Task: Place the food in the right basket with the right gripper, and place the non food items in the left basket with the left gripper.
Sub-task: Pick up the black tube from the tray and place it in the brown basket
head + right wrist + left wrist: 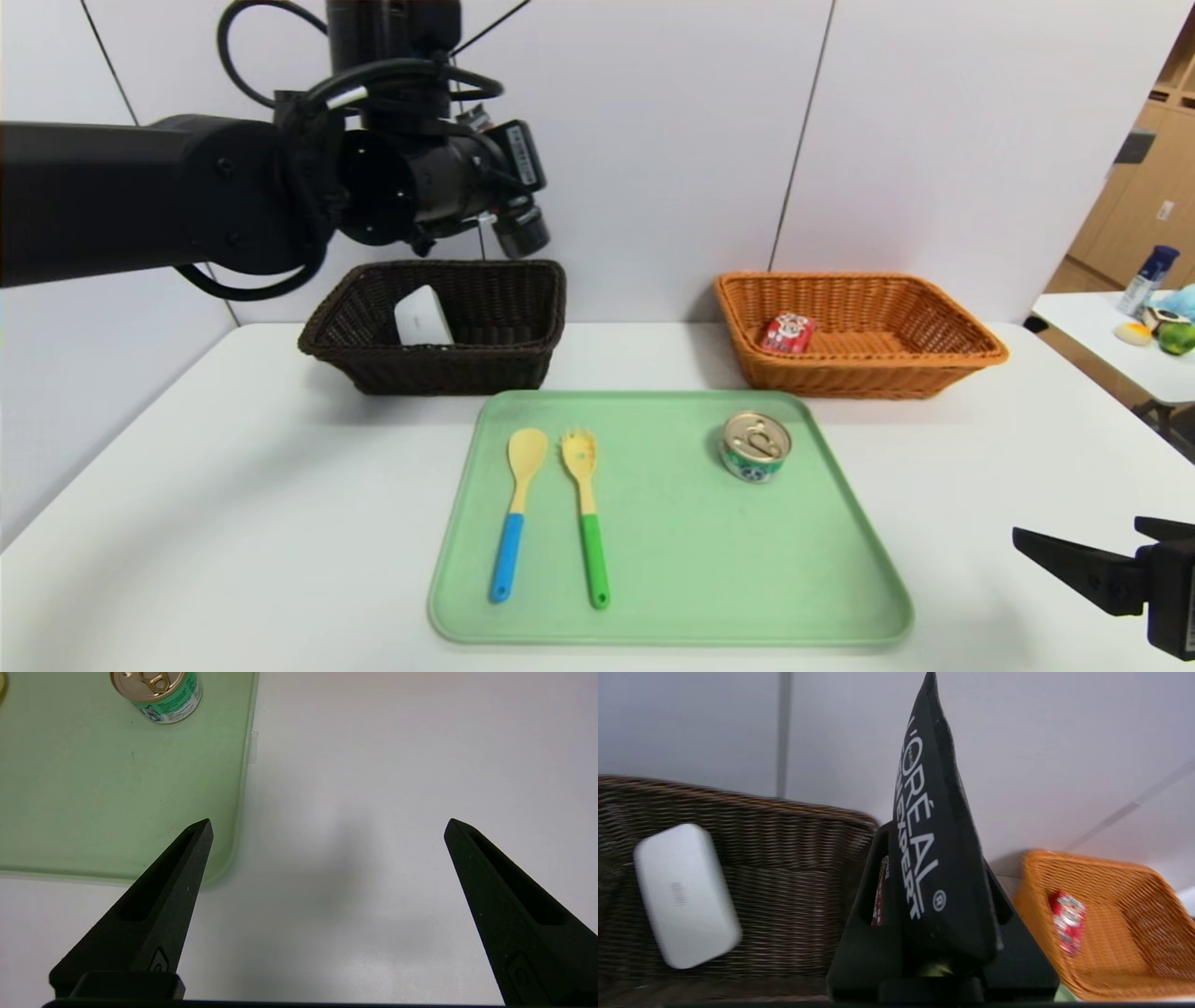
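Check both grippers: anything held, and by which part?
Left gripper: jaws shut on the dark tube at its wide end, narrow end pointing away, near the dark basket. Right gripper: open, holding nothing.

We see bare tray (691, 560) around the tin (755, 447); spoon (516, 511) and fork (585, 511) lie well left of it

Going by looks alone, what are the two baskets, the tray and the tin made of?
Dark brown basket and orange-tan basket: woven wicker or plastic rattan, matte; the weave shows, but not which fibre. Green tray: probably moulded plastic, smooth, with a satin sheen and rounded rim. Tin: metal, judging by its shiny gold pull-tab lid, with a printed green label around it.
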Robot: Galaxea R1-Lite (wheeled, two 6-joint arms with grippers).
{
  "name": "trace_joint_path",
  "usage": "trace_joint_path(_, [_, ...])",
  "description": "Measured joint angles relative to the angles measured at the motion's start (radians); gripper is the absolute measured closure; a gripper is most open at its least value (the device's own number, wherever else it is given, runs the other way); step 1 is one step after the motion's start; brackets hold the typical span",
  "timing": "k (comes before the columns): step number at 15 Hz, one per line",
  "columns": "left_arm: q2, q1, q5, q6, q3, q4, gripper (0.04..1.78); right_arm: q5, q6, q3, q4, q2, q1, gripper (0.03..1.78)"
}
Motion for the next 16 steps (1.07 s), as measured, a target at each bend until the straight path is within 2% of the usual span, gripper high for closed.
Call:
trace_joint_path(2, [0.0,0.072,-0.055,-0.014,0.014,0.051,1.49,0.001,-0.001,0.0,0.0,0.002,0.0,0.1])
trace_joint_path(6, [0.055,0.135,-0.067,-0.043,0.04,0.054,1.49,0.007,-0.003,0.0,0.001,0.003,0.0,0.1])
trace_joint_path(9, [0.122,0.146,-0.067,-0.058,0.051,0.03,1.49,0.007,-0.002,0.005,0.001,-0.001,0.0,0.1])
trace_joint_path(12, [0.193,0.159,-0.064,-0.058,0.058,-0.061,1.49,0.008,-0.001,0.003,0.001,-0.003,0.0,0.1])
trace_joint_path(16, [0.247,0.162,-0.064,-0.062,0.06,-0.069,1.49,0.008,-0.002,0.0,0.0,-0.003,0.0,0.1])
